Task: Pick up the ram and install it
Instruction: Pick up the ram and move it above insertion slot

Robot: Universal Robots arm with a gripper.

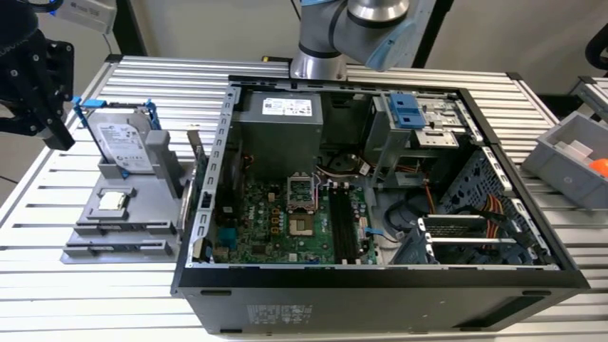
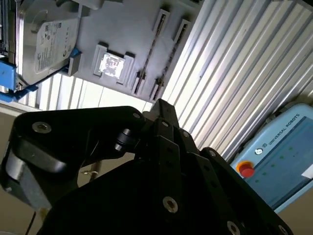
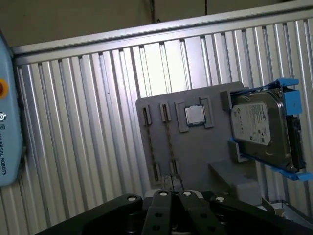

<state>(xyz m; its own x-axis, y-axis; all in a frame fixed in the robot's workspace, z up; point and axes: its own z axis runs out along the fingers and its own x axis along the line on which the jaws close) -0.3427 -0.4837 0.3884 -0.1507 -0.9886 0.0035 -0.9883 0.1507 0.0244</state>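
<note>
The gripper (image 1: 53, 132) was seen at the exterior view's upper left, above the slatted metal table (image 1: 95, 299) and beside the upright hard drive (image 1: 124, 142) in its blue bracket (image 1: 90, 104). In both wrist views its black fingers (image 3: 161, 198) were drawn together to a narrow, closed point, aimed toward the grey holder plate (image 3: 195, 152).

On that plate (image 1: 85, 251) the small square chip (image 1: 112, 201) was seated in its recess, next to the hard drive. The plate's two long grooves (image 3: 150, 142) were seen in the first wrist view as thin dark lines. A blue-grey control pendant (image 2: 279, 161) lay on the table, apart from the plate.

The open computer case (image 1: 380, 288) was set at the middle of the exterior view, just to the right of the plate. The green motherboard (image 1: 275, 221) was exposed inside, with its black memory slots (image 1: 344, 224) along its right side.

Where the ram lay could not be told: neither the grooves nor the slots were shown clearly enough for it to be picked out.
</note>
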